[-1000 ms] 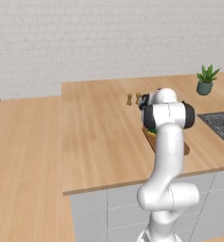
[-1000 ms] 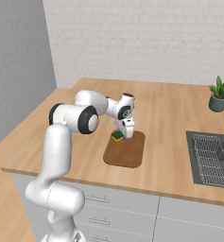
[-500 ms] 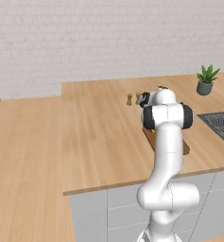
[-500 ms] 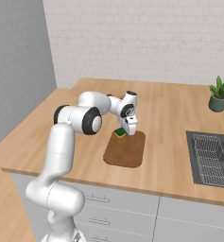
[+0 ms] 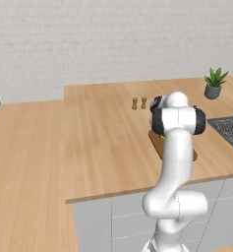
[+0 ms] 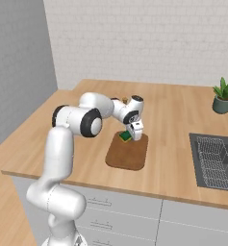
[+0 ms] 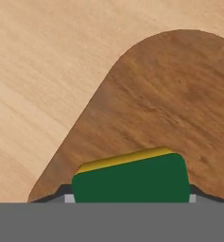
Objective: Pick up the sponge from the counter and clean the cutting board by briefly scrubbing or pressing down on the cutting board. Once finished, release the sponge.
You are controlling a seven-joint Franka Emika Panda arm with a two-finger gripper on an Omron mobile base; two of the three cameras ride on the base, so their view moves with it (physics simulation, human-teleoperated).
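Observation:
The reddish-brown cutting board (image 6: 128, 154) lies on the light wood counter (image 6: 173, 115) near its front edge. My gripper (image 6: 130, 137) points down over the board's far left corner, shut on the sponge (image 6: 125, 137). In the hand view the sponge (image 7: 132, 179) shows its dark green face and a yellow edge between my fingertips, and the gripper (image 7: 130, 198) is just in front of it. The cutting board (image 7: 179, 108) and its rounded corner lie below. Whether the sponge touches the board I cannot tell. In the left base view my arm hides all but an edge of the cutting board (image 5: 156, 141).
Two small shakers (image 5: 139, 103) stand on the counter behind the board. A potted plant (image 6: 223, 96) sits at the back right. A sink with a wire rack (image 6: 216, 161) is set into the counter right of the board. The counter's front edge (image 6: 86, 178) runs close below the board.
The gripper and the held sponge have shifted a little to the right along the board's far end. The board has not moved.

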